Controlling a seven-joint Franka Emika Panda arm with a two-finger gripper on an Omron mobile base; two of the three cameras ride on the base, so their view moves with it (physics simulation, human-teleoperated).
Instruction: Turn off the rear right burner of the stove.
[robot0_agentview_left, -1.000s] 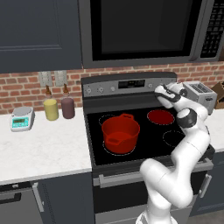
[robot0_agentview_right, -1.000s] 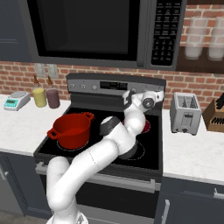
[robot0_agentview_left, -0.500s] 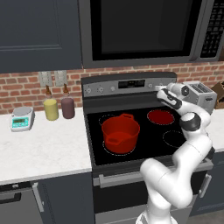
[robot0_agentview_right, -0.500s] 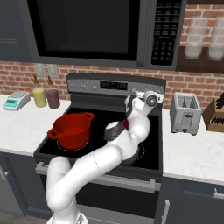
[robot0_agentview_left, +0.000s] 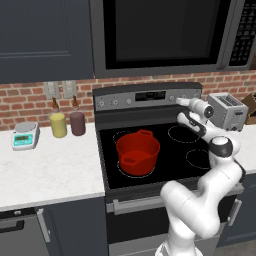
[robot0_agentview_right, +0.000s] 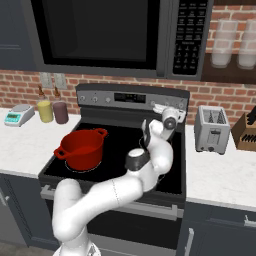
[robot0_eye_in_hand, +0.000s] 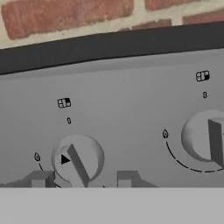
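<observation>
The stove (robot0_agentview_left: 170, 156) has a black glass top and a steel back panel (robot0_agentview_left: 125, 100) with knobs. Its rear right burner (robot0_agentview_left: 184, 134) shows as a thin grey ring, with no glow. My gripper (robot0_agentview_left: 179, 101) (robot0_agentview_right: 156, 107) is up at the right end of that panel. In the hand view the gripper (robot0_eye_in_hand: 83, 180) straddles a small knob (robot0_eye_in_hand: 79, 161) whose ridge is tilted. The fingertips (robot0_eye_in_hand: 129, 178) stand a little off the knob, so the jaws are open and hold nothing. A second knob (robot0_eye_in_hand: 207, 138) sits to the right.
A red pot (robot0_agentview_left: 137, 152) (robot0_agentview_right: 80, 149) with two handles stands on the front left burner. A toaster (robot0_agentview_left: 227, 111) (robot0_agentview_right: 212, 129) is on the counter right of the stove. Two jars (robot0_agentview_left: 67, 124) and a scale (robot0_agentview_left: 25, 136) stand at the left. The microwave (robot0_agentview_left: 165, 30) hangs above.
The rear right burner has gone from a red glowing disc to a plain grey ring. The jaws have eased apart from the knob.
</observation>
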